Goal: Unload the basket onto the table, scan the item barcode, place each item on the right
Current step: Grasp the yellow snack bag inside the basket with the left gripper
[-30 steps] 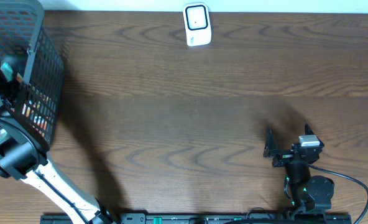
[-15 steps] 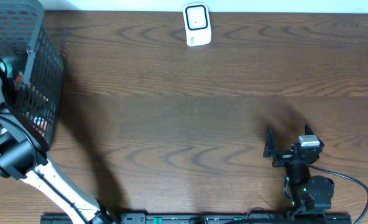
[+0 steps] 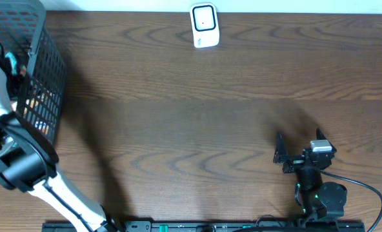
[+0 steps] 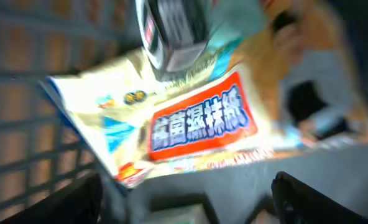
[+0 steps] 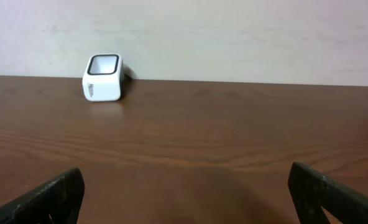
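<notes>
The left claw [image 4: 187,185] hangs inside the wire basket [image 3: 49,71] at the far left of the table [image 3: 197,109], fingers spread apart with nothing between them. Just beyond the fingertips lies a tilted pale packet [image 4: 190,118] with a red label, a blurred shiny can [image 4: 174,31] past it. The right claw [image 3: 280,153] sits near right, wide apart and empty. The white scanner [image 3: 204,26] stands at the far edge.

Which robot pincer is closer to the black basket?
Left. The left pincer is down inside the basket, just above a red-and-white packet. The right pincer is far away across the table, near the front edge.
</notes>
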Action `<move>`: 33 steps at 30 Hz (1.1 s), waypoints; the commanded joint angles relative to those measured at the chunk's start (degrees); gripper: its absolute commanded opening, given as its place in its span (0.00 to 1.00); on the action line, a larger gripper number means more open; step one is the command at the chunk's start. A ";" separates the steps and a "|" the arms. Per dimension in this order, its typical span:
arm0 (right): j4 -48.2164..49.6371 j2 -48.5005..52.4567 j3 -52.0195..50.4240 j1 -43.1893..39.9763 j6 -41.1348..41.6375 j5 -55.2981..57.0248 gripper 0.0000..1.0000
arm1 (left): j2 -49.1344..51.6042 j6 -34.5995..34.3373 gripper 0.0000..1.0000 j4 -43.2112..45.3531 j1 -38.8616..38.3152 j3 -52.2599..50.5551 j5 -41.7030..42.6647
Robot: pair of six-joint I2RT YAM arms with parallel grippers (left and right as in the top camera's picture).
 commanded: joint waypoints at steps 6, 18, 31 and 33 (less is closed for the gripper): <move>-0.24 -0.33 -0.07 -0.44 -0.63 0.26 0.99 | 0.02 12.50 0.86 0.07 -0.72 -3.61 -0.13; -0.24 -0.33 -0.07 -0.44 -0.66 0.26 0.99 | 1.36 18.08 0.91 11.98 0.35 -13.22 -0.11; -0.24 -0.33 -0.07 -0.44 -0.66 0.26 0.99 | 3.69 17.33 0.67 12.61 4.87 -13.38 8.17; -0.24 -0.33 -0.07 -0.44 -0.66 0.26 0.99 | 3.72 17.14 0.67 12.63 4.94 -13.46 9.60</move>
